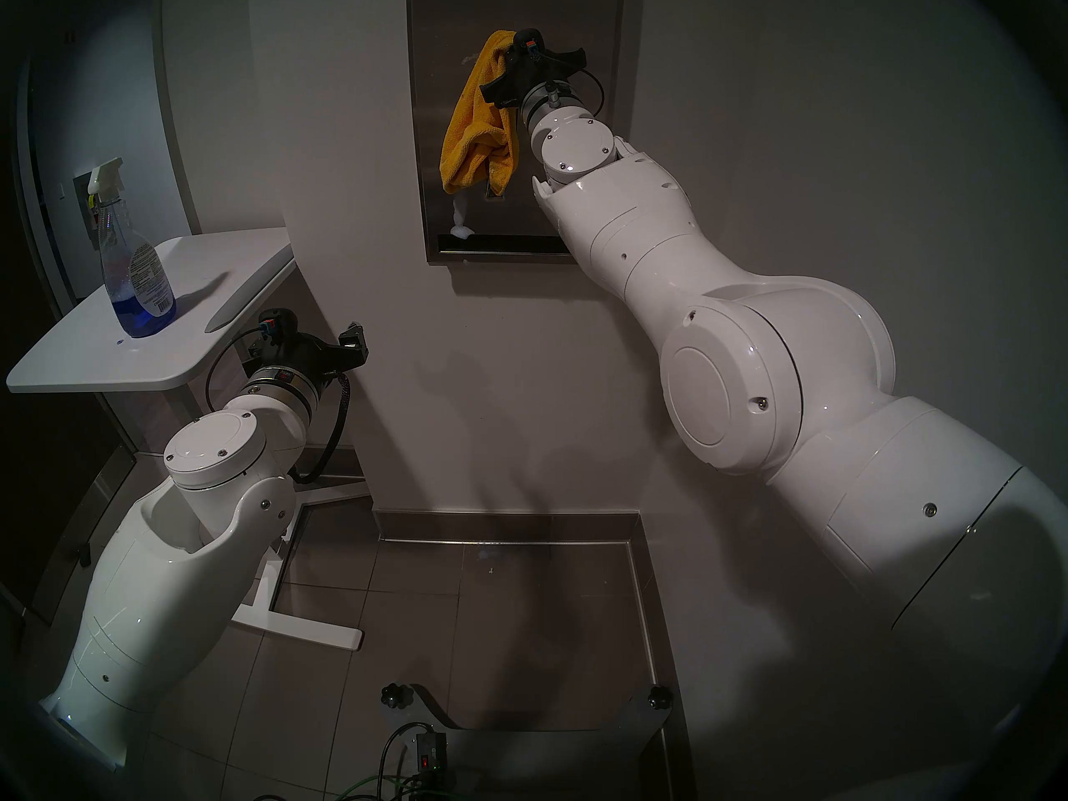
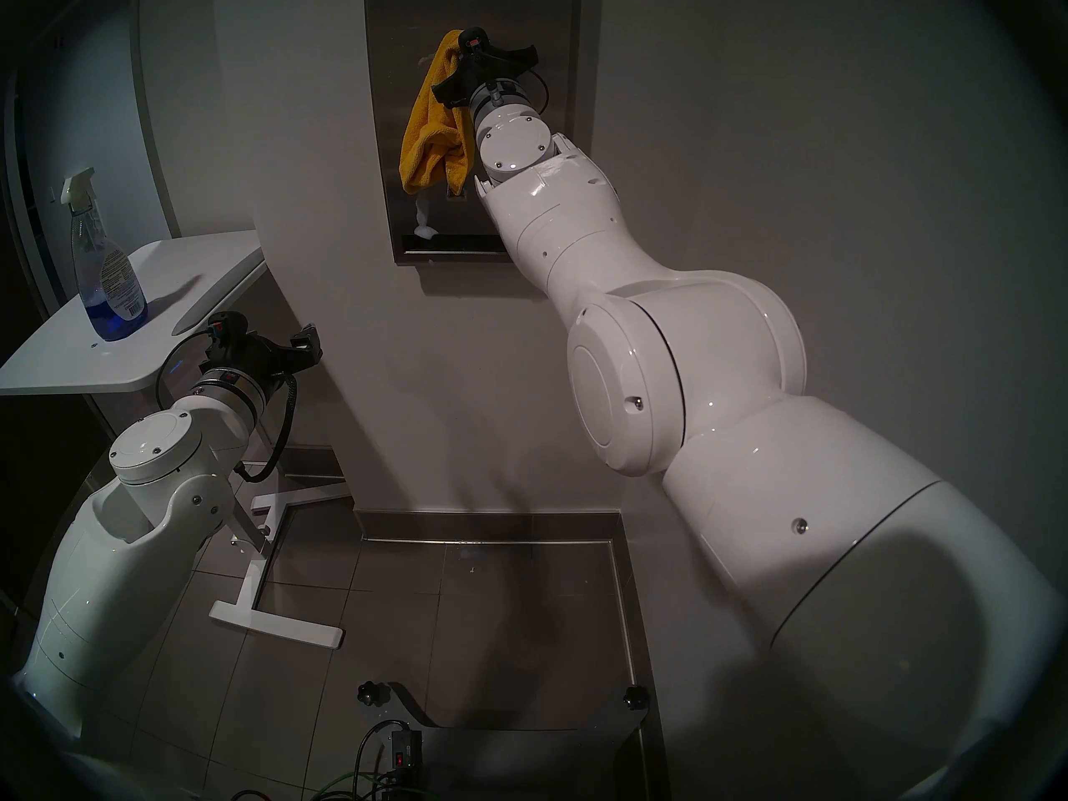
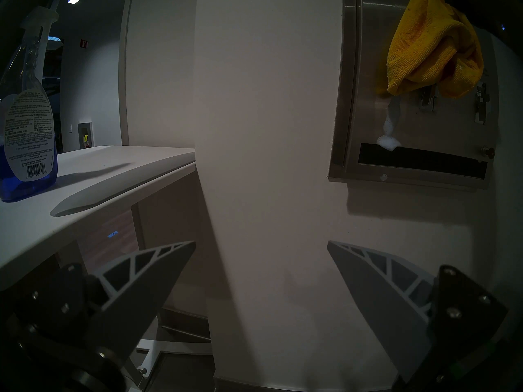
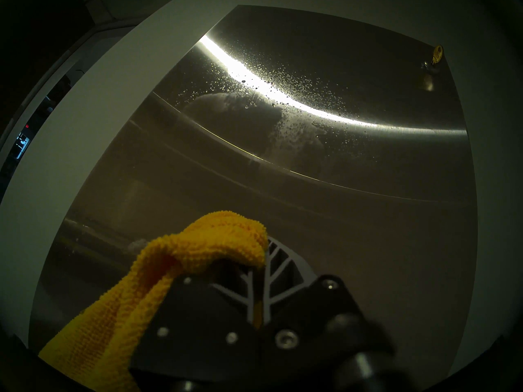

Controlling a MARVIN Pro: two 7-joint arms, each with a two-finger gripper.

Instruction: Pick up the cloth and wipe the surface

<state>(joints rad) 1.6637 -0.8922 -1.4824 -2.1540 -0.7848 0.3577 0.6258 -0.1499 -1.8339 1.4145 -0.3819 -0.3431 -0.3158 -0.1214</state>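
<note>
The right claw (image 4: pixel 261 272) was clamped tight on the cloth (image 1: pixel 477 115), its two ribbed grey fingers (image 4: pixel 283 265) pressed together with a fold of mustard-yellow towel pinched between them. In the right wrist view the cloth draped over the left finger and trailed down to the lower left corner. From the head views it hung in a long floppy bunch below and to the left of the claw, in front of the lower part of the steel panel (image 1: pixel 601 42) set into the white wall. The right arm reached up and forward to that panel, the claw raised against it. A streak of white foam (image 3: pixel 392 128) ran down the panel from under the cloth's lower edge and pooled at the top lip of the dark slot (image 3: pixel 424 161). Fine droplets speckled the brushed metal near a bright curved glare in the right wrist view, and a small lock with a yellow key (image 4: pixel 437 54) sat near the panel's upper right corner. The left claw (image 3: pixel 261 243) stood wide and held nothing, pointing level at the bare wall, low and left of the panel. A spray bottle (image 1: pixel 136 262) with blue liquid stood upright on the white bench (image 1: pixel 75 355), well apart from both claws.
</note>
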